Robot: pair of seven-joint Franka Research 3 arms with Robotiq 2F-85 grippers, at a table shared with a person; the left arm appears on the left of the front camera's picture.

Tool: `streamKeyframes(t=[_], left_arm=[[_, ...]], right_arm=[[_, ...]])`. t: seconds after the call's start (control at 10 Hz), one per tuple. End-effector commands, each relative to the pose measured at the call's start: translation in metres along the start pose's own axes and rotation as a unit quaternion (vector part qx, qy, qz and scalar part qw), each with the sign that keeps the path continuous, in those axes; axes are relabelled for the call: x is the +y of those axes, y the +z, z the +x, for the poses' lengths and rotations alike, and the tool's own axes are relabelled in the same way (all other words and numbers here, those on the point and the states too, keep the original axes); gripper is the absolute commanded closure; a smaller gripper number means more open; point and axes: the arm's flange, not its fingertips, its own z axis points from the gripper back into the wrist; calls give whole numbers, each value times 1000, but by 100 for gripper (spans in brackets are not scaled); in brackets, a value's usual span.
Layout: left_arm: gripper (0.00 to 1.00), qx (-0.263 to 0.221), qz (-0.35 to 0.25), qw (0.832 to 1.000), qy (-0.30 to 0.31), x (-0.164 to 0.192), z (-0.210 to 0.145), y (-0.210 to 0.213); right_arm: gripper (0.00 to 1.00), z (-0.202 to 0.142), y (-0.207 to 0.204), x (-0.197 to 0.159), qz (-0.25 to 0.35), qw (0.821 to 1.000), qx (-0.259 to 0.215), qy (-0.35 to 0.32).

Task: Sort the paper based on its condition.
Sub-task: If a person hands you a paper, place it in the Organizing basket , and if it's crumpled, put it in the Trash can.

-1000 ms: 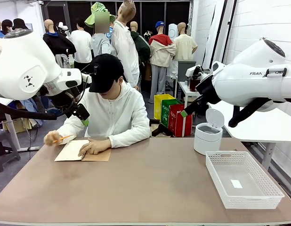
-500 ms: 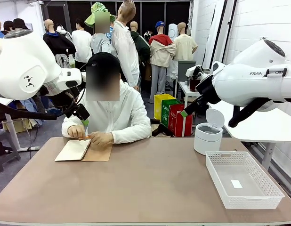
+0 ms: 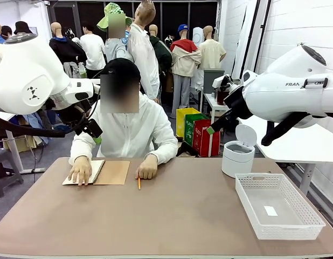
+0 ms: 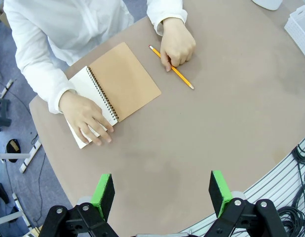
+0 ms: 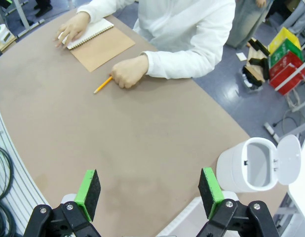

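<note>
The paper is out of view as loose sheets. A spiral notebook (image 3: 96,172) with a brown cover lies open at the far left of the table, and a person's hand rests flat on its cream page (image 4: 86,116). The person's other hand sits beside an orange pencil (image 4: 172,68) on the table. My left gripper (image 4: 162,190) hangs open high above the table's left side, holding nothing, and it also shows in the front view (image 3: 94,132). My right gripper (image 5: 148,192) is open and empty too, raised over the right side (image 3: 215,125).
A white mesh basket (image 3: 247,199) stands at the near right with a small white label (image 3: 270,210) inside. A white bin (image 3: 237,156) with its lid flipped up stands behind it, also in the right wrist view (image 5: 251,168).
The person has stopped writing, laid the pencil on the table and spread one hand flat on the notebook page. Neither arm has moved.
</note>
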Motion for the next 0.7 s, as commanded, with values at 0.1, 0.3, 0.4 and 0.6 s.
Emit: streamKeyframes(t=[0.1,0.3,0.4,0.6], left_arm=[[0,-3,0,1000,1,1,0,0],[0,-3,0,1000,1,1,0,0],[0,-3,0,1000,1,1,0,0],[0,-3,0,1000,1,1,0,0]], right_arm=[[0,0,1,-1,-1,1000,5,4],[0,0,1,-1,-1,1000,5,4],[0,0,1,-1,-1,1000,5,4],[0,0,1,-1,-1,1000,5,4]])
